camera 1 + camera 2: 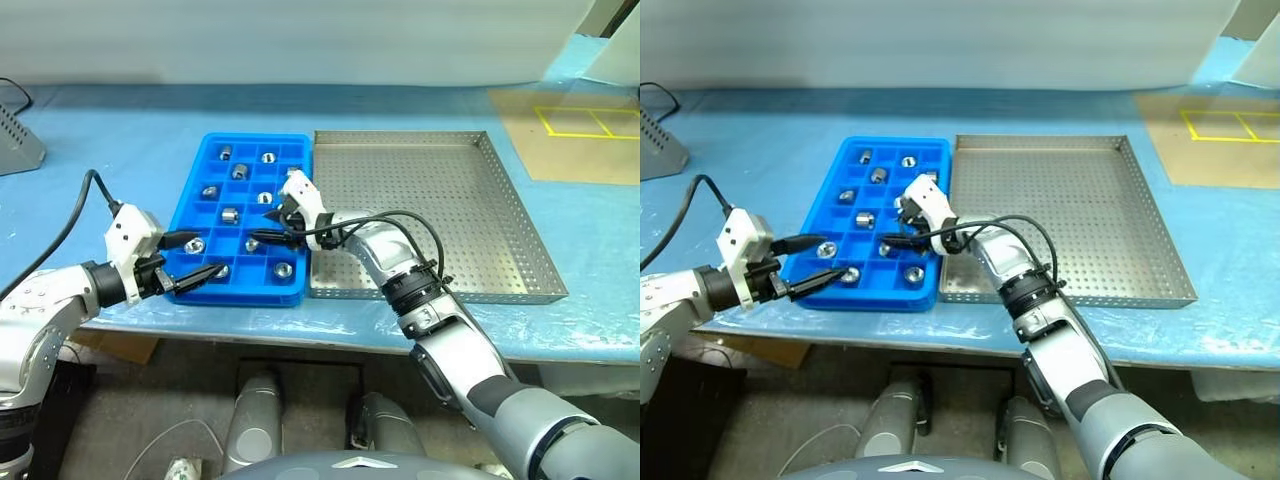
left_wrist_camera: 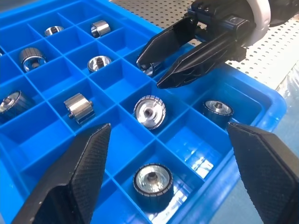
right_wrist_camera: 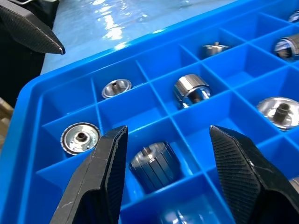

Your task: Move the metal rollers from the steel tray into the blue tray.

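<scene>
The bright blue plastic tray [image 1: 190,205] with its grid of square compartments is seen at centre left of the head views, on the desk [image 1: 100,150] covered in light blue film, touching the large perforated steel tray [image 1: 440,200] to its right. The small shiny metal rollers [image 1: 230,214] are spread one to a compartment in the blue tray; the visible floor of the steel tray is bare, though its lower left corner is hidden by the right arm. The right gripper [image 3: 163,175] is held over a compartment with its fingers apart, a dark ribbed roller [image 3: 154,168] lying between them, unclamped. The left gripper [image 2: 168,179] is spread wide at the blue tray's lower left corner, holding nothing.
</scene>
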Robot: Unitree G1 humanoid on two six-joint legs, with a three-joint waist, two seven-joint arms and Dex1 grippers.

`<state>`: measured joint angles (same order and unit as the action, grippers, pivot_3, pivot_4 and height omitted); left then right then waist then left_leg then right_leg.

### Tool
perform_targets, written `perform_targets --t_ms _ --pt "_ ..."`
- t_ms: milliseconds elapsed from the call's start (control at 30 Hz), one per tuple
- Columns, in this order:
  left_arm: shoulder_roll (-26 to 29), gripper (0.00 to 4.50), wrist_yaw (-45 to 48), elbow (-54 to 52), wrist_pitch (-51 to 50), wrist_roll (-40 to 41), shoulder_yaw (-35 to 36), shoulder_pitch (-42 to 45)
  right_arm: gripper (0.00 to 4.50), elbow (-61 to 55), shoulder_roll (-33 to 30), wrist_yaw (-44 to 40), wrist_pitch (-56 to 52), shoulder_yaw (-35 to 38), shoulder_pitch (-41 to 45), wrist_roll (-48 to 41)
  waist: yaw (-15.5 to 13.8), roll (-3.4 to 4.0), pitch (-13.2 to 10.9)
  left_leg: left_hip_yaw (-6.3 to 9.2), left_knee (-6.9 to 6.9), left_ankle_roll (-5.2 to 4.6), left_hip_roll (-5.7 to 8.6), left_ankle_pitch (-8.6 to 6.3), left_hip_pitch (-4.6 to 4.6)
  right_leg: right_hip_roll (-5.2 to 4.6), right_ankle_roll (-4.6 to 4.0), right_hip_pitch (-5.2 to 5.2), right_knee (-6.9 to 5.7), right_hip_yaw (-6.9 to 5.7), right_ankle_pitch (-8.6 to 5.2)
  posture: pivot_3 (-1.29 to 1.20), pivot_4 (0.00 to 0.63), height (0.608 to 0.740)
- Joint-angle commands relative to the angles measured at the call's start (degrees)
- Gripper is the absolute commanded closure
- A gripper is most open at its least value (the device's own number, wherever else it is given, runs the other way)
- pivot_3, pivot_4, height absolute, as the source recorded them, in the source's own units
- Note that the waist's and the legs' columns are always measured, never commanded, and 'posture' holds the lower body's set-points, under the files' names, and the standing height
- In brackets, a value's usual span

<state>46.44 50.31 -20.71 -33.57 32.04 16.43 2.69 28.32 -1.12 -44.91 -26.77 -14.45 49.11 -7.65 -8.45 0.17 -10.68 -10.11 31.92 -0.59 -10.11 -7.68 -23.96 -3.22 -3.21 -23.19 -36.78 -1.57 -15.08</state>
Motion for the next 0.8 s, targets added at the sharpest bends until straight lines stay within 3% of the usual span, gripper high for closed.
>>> perform_targets --t_ms 33,233,433,800 --pt "0.6 0.25 1.6 1.8 2.0 -1.0 -2.1 3.1 1.64 -2.9 -0.6 1.9 -0.2 2.3 0.1 -0.6 0.0 0.00 0.0 0.00 0.00 0.01 0.01 0.01 0.00 0.00 0.00 0.00 -0.01 0.00 0.00 0.14 0.150 0.740" --pt "-2.6 0.25 2.7 9.2 6.5 -4.4 -8.5 13.0 1.64 -13.3 -6.5 0.8 -3.9 6.6 -1.5 -4.0 0.3 -0.04 0.0 -0.01 0.04 0.04 0.06 0.03 0.00 -0.01 0.20 0.04 -0.03 0.03 0.12 0.01 0.150 0.740" --pt "-10.6 0.25 0.8 19.1 10.7 -7.6 -13.1 24.4 1.64 -24.7 -15.5 1.6 -8.3 12.9 -7.2 -7.2 2.1 -0.13 0.1 0.01 0.24 0.03 0.11 0.03 0.02 -0.01 0.43 0.20 -0.03 0.11 0.27 -0.10 0.150 0.740" --pt "-16.6 0.25 2.8 31.9 17.6 -12.7 -17.3 32.3 1.64 -37.3 -24.8 6.6 -13.7 19.6 -21.2 -8.8 6.2 -0.16 0.1 -0.01 0.33 -0.11 0.12 -0.03 0.04 0.03 0.38 0.23 -0.02 0.15 0.25 -0.22 0.150 0.740"
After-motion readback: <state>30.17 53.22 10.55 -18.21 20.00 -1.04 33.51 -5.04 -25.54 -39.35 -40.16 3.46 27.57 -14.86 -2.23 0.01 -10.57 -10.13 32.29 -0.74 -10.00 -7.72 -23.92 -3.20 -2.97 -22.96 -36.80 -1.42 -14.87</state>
